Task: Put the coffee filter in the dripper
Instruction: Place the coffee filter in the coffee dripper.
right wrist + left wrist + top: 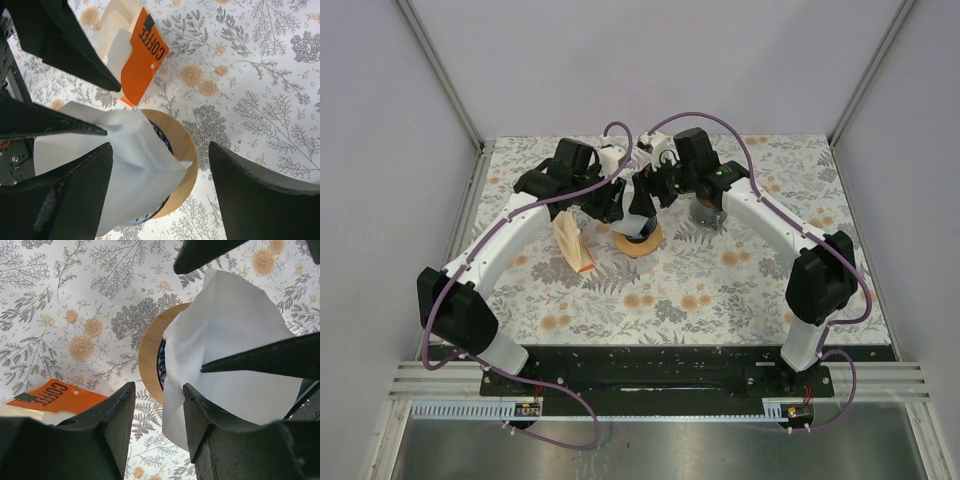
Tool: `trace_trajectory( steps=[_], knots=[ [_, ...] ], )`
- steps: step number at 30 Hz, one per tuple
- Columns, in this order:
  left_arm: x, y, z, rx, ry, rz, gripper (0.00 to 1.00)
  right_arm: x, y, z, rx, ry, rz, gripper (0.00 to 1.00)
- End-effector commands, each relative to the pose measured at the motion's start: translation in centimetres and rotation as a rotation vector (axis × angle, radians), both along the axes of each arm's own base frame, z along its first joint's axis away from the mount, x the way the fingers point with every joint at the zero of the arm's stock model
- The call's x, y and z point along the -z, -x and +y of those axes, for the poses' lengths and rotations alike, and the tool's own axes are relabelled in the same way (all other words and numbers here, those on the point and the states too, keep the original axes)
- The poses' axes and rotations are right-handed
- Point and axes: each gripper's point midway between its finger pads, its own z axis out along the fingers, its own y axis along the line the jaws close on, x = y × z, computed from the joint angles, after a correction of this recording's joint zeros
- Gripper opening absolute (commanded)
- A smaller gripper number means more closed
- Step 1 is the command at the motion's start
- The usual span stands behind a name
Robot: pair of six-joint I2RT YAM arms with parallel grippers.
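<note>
Both left tool point(157, 390) and right tool point(160, 147) stand apart, filter point(235, 330) overhanging dripper point(150, 355) rim

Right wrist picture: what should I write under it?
White coffee filter draped over the dripper, orange COFFEE pack behind it.

Matt white paper filter point(235, 340), smooth wooden dripper base point(150, 357), matt tablecloth point(60, 285)

"COFFEE" on orange filter pack point(144, 57)
</note>
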Motion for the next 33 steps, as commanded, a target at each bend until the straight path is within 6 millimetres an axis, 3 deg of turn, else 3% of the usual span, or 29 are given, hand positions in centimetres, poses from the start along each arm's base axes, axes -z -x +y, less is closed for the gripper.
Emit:
trace_trajectory(
  steps=[1, 6, 9, 14, 22, 25, 29, 33],
  knots=[
    [-1.9, -0.1, 0.3, 0.005, 0.014, -0.070, 0.46, -2.0, -1.7, 1.2, 0.038, -0.054, -0.035, 0.85],
    [-2.4, -0.2, 0.2, 0.008, 0.021, -0.088, 0.48, -3.1, -1.2, 1.0, 0.035, -0.079, -0.052, 0.85],
    [-3.1, -0.1, 0.0, 0.017, 0.038, -0.100, 0.50, -4.3, -0.8, 0.5, 0.040, -0.084, -0.087, 0.85],
    [-2.7, 0.0, -0.3, 0.029, 0.045, -0.081, 0.50, -6.7, 0.4, -0.2, 0.026, -0.109, -0.138, 0.87],
    [-2.4, 0.1, -0.4, 0.031, 0.051, -0.068, 0.50, -7.7, 1.1, -0.5, 0.016, -0.117, -0.151, 0.86],
    [-2.4, 0.2, -0.5, 0.032, 0.053, -0.064, 0.50, -8.6, 1.5, -0.5, 0.009, -0.139, -0.155, 0.70],
    [-2.5, 0.1, -0.6, 0.033, 0.057, -0.065, 0.50, -8.1, 2.9, 0.8, -0.052, -0.154, -0.123, 0.30],
    [-2.5, 0.1, -0.6, 0.032, 0.058, -0.064, 0.50, -5.8, 3.9, 2.2, -0.109, -0.117, -0.073, 0.13]
  ],
)
